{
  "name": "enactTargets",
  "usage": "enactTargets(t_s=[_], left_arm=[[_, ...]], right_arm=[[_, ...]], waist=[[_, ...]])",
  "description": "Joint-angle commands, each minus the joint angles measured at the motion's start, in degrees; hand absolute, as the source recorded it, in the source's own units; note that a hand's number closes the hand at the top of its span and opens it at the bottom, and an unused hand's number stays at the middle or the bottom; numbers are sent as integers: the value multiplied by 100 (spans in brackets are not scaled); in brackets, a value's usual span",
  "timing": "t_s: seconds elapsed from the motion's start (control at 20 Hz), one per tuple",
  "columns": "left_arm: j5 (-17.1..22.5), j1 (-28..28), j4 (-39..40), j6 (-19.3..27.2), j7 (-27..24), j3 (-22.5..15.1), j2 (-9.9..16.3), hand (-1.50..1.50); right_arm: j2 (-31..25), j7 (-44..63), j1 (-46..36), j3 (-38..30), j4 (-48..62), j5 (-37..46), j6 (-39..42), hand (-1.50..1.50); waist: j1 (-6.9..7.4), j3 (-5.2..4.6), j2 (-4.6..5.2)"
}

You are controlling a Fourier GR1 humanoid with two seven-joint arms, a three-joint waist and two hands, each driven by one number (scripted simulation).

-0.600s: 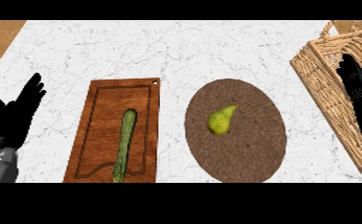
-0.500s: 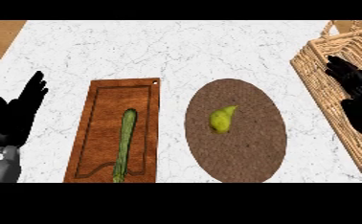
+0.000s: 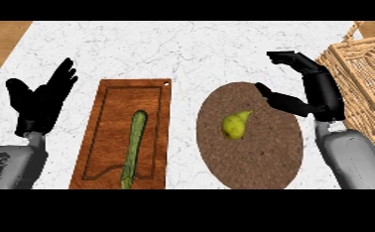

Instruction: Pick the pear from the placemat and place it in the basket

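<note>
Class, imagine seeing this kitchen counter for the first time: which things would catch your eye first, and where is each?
The yellow-green pear lies on the round brown placemat at centre right, with the right hand open just beside it. A long green vegetable lies on the wooden board to the left, and the wicker basket sits at the right edge.

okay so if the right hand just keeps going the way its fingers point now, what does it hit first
The right hand points toward the view's left, over the top edge of the placemat. The pear lies below that line. Likely only bare counter ahead, though its height is unclear.
</note>
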Motion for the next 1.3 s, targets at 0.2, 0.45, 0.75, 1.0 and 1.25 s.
enactTargets(t_s=[0.2, 0.45, 0.75, 1.0, 1.25], left_arm=[[40, 144, -83, -95, 55, 73, -22, 0], [-5, -34, 141, -79, 64, 63, -104, 0], [-12, 126, 109, -77, 18, 109, -64, 0], [-99, 80, 171, -44, -109, 160, -81, 0], [126, -146, 128, -158, 319, 369, 87, 0]], right_arm=[[1561, 2134, -1926, 961, 698, 1808, -1760, -150], [1119, 4589, -2917, 864, 698, 1718, -600, -150], [-124, 6343, -3713, 1202, 1456, 2194, 1121, -150], [-586, 7296, -4665, 567, 1745, 1473, 2503, -150], [-566, 7729, -4680, 196, 1618, 201, 3521, -150]], waist=[[-91, -3, -71], [-251, -12, -108], [-279, -28, -145], [-215, -5, -68], [-301, 2, -95]])
